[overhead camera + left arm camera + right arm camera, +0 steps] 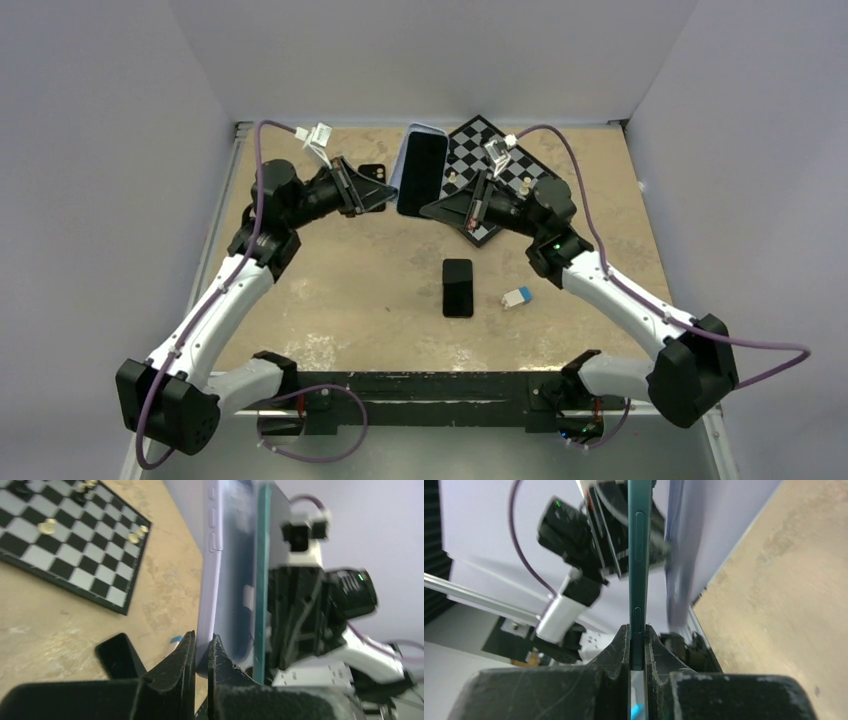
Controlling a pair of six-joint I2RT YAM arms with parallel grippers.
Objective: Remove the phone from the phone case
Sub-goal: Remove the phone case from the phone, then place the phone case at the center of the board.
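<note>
Top external: phone [425, 175] and lavender case [403, 160] held up off the desk [350, 280] between both arms, beside the chessboard [505, 165].
Left jaws clenched on the case's edge, right jaws clenched on the teal phone's edge; wrist views show a gap between them.

Robotics lab, tabletop manipulation cell. Worn tan table [340, 280] boxed in on three sides by plain pale walls [420, 50], no furnishing or decor. Left arm [215, 300] and right arm [620, 295] bolted to a black rail [430, 385] at the near edge; purple cables [262, 160] loop off each. Green status light [553, 243] lit on the right arm. Bare metal framing bar [474, 595] behind. Unrelated test props: chessboard [75, 565], loose black handset [457, 287], small blue-and-white item [516, 296], a phone case [210, 580] and phone [638, 555] held up between the arms.
</note>
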